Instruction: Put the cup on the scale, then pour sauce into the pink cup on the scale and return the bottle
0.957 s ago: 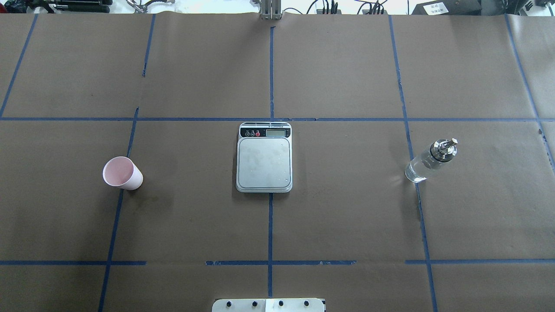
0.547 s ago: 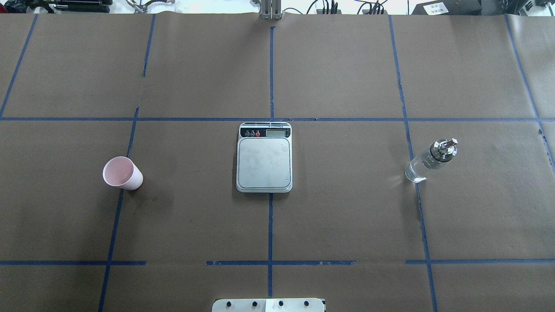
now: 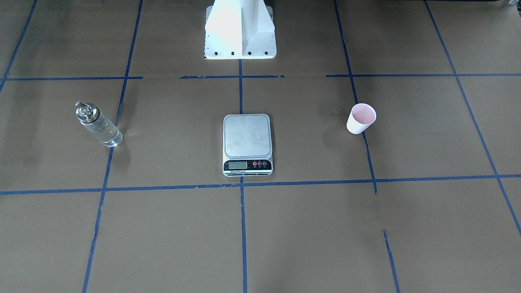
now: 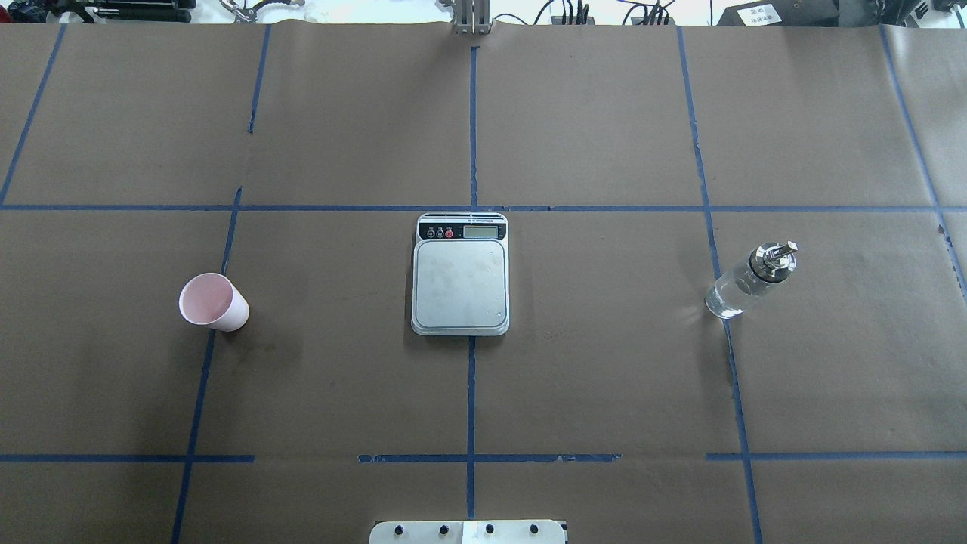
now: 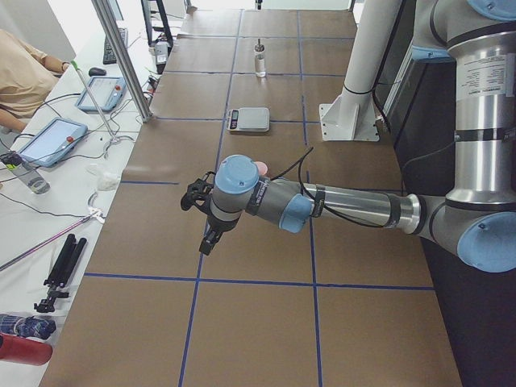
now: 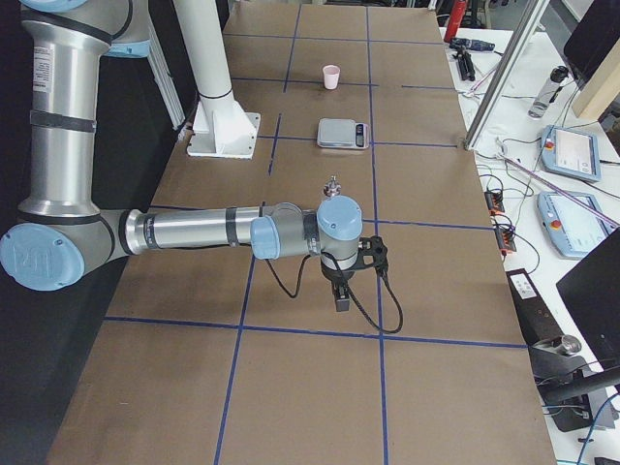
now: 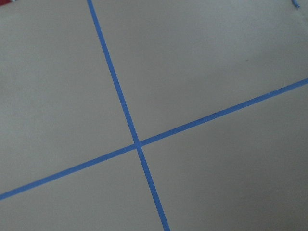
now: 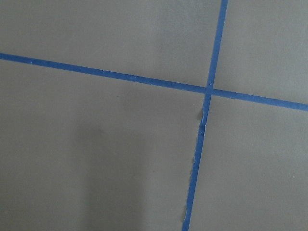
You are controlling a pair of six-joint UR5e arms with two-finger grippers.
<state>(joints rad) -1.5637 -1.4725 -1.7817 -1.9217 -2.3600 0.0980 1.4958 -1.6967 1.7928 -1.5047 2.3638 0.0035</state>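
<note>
Cup [image 4: 214, 302]: upright on tabletop [image 4: 604, 378], well left of scale [image 4: 461, 283]; bottle [image 4: 748, 283] well right. Step: cup pickup, not begun. Next: left claw [image 5: 203, 234] must reach cup. Spread of left claw, right claw [image 6: 341, 298]: cannot tell.

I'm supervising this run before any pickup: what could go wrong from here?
The small pale pink paper-like cup looks light; a hard squeeze may crush it, or it may tip on the flat silver-grey kitchen scale.
The small clear glass bottle with a silver spout may slip; its clear liquid could miss the narrow cup and wet the scale's display.
</note>
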